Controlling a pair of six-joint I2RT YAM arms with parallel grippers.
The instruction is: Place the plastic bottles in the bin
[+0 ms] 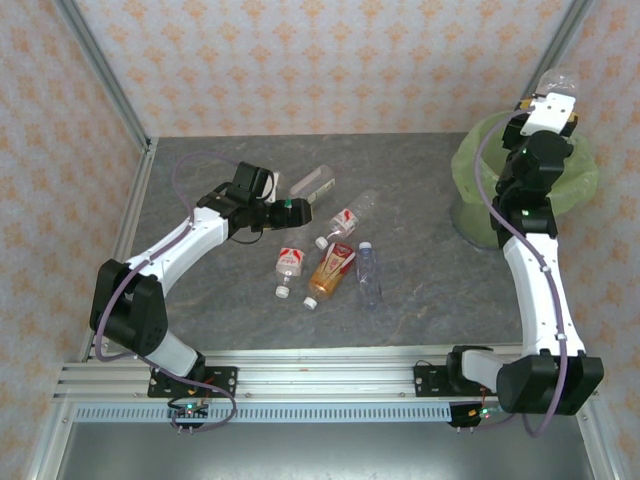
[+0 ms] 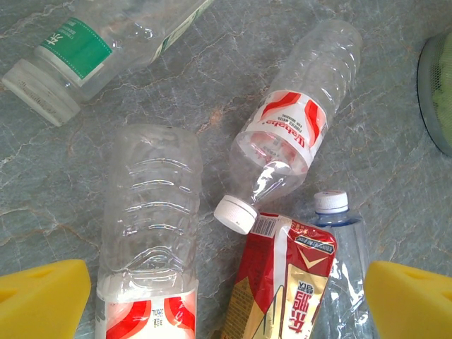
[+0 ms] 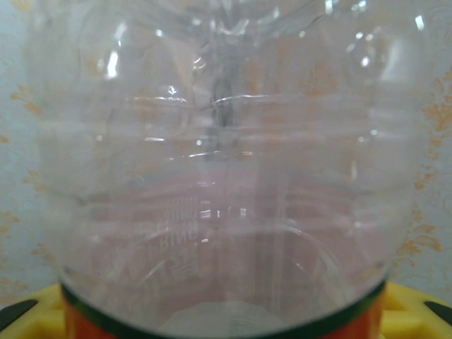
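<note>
Over the bin (image 1: 470, 165), the right gripper (image 1: 548, 112) clamps a clear bottle (image 1: 560, 82). Left of the bin, the left gripper (image 2: 226, 298) hangs spread above loose bottles (image 2: 282, 141). These are likely light, slick and crushable, best pinched across the ribbed body.

- A grey table (image 1: 420, 300) with pale wavy marks, like stone.
- Walls (image 1: 330, 60) at the back and sides, cream with little orange flower shapes.
- Two silver metal poles (image 1: 100, 70), one at each back corner.
- A silver metal rail (image 1: 330, 378) along the table's near edge.

Overhead rear camera and close left wrist camera share the bottles (image 1: 333, 268).
</note>
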